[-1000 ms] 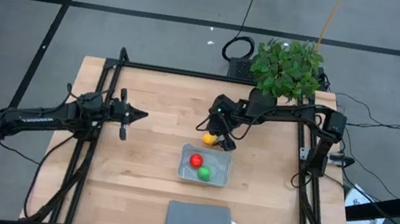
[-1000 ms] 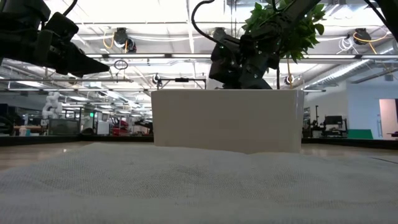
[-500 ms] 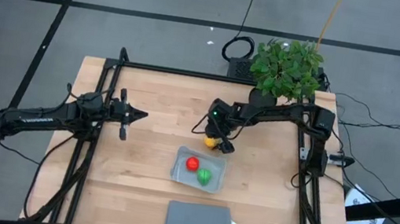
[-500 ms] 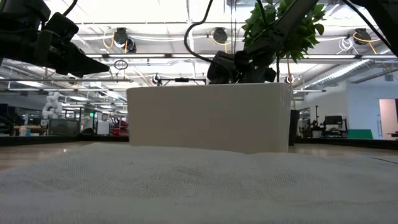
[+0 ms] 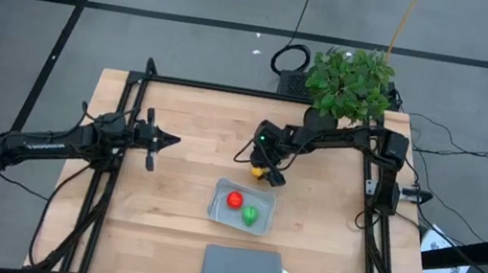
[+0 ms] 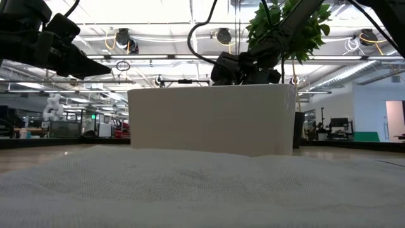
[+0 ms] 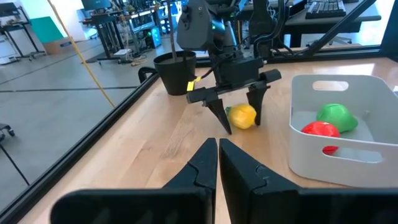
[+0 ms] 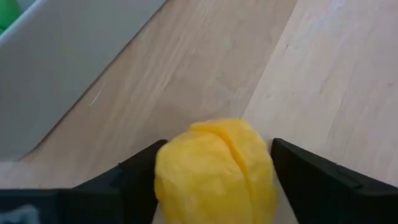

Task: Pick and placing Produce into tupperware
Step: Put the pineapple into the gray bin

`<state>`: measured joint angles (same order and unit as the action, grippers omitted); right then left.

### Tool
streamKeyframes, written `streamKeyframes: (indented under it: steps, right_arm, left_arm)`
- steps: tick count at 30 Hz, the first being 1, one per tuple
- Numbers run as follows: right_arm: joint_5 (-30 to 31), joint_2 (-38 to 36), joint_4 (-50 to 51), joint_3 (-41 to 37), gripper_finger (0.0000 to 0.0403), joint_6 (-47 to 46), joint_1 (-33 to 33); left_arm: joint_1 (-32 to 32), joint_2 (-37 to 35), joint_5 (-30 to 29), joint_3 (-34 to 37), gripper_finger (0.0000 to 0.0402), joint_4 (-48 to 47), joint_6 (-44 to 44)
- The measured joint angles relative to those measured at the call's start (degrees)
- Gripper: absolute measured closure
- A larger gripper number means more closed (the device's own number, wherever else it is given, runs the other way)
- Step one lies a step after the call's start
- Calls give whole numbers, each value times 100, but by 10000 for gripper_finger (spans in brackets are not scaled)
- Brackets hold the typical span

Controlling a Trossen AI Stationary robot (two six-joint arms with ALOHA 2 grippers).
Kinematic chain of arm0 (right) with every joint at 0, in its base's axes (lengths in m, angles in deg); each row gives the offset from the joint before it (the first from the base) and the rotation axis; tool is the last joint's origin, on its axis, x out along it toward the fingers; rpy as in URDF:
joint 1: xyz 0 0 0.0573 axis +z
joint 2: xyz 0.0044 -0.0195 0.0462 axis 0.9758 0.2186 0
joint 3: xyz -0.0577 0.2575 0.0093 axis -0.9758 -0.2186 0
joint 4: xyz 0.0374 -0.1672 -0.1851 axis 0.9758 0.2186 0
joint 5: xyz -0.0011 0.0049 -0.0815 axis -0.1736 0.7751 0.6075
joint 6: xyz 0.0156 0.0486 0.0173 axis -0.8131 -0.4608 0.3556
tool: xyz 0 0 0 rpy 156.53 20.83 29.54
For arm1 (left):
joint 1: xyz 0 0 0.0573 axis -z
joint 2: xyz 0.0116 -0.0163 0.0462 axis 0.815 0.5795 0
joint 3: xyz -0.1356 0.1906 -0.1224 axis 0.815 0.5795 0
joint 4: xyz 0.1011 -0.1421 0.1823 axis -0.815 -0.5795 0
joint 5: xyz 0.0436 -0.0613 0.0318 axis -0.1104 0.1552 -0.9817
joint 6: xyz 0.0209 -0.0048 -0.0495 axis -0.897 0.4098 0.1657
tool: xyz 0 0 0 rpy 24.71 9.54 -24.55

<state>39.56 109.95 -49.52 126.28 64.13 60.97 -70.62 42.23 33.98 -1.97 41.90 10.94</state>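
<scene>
— Shifted since a second ago, hasn't it? From above, the tupperware now sits skewed and a bit nearer the cloth, and the right gripper has dropped closer to the board.

— Yes. In that high view the red piece and green piece lie inside the tupperware, the yellow piece is on the table just beside its far corner, under the right gripper. The grey cloth lies near the front edge, the plant at the back.

— And the left gripper?

— Hanging well apart, over the table's left side. Low view: the tupperware's pale wall and dark arms above.

— Left wrist view?

— Its own fingers are pressed together, holding nothing. Beyond, the right gripper's fingers stand spread on either side of the yellow piece.

— Right wrist view?

— The yellow piece fills the gap between the spread fingers; whether they touch it, I can't tell.
</scene>
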Motion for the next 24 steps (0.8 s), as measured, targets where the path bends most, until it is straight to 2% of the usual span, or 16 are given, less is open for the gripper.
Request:
streamKeyframes:
  steps: [8,19,24]
  right_arm:
    - [-30,-137,173,-12,229,-1,65]
    - [11,-804,307,-17,217,-302,127]
    - [5,-1233,348,-13,229,-597,158]
  left_arm:
    - [0,1,2,0,380,0,93]
    - [-1,0,4,0,380,4,162]
    - [-1,0,7,0,380,3,175]
